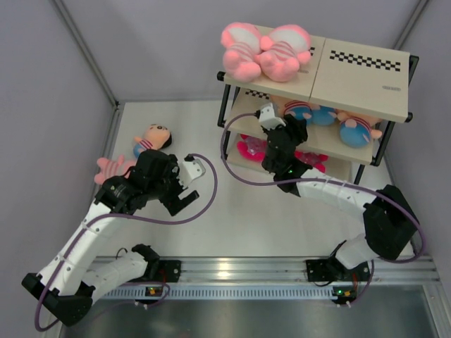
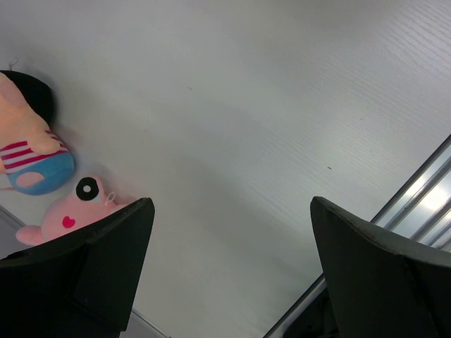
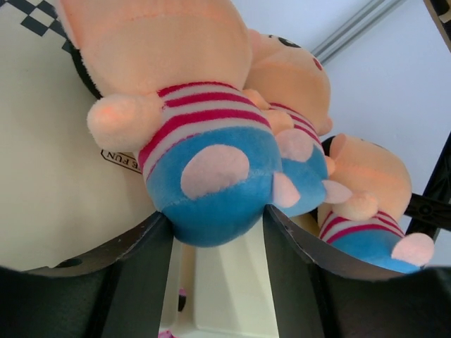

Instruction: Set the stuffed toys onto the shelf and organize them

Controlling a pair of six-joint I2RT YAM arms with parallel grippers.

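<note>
Top external view: the shelf [image 1: 359, 74] stands at the far right of the table [image 1: 232, 211]. It is sorted by kind: two pink plush toys [image 1: 264, 51] on the top board, blue-and-striped dolls [image 1: 356, 130] on the middle tier, magenta toys [image 1: 252, 149] on the bottom. Your right gripper [image 1: 294, 121] reaches into the left end of the middle tier, where the dolls of that kind sit, which fits the sorting. Two toys are not yet shelved, at the table's far left: a tan-headed doll [image 1: 151, 137] and a pink toy [image 1: 113, 167] just beside it. Your left gripper [image 1: 182, 203] hangs over bare table near them.

Left wrist view: the left gripper's [image 2: 229, 211] jaws are spread wide with nothing between them. The tan-headed doll [image 2: 32, 155] and pink toy [image 2: 74, 211] touch each other off to one side, outside the jaws. Judgement: you would need to swing toward them before closing.

Right wrist view: the right gripper's [image 3: 215, 215] fingers flank the blue rump of the nearest doll [image 3: 197, 141] and appear to touch it on both sides. I cannot tell whether they are clamping or letting go. This doll appears to rest on the board [image 3: 49, 176], in a row with two like it. Judgement: once it is free, back straight out so you don't drag it off.
</note>
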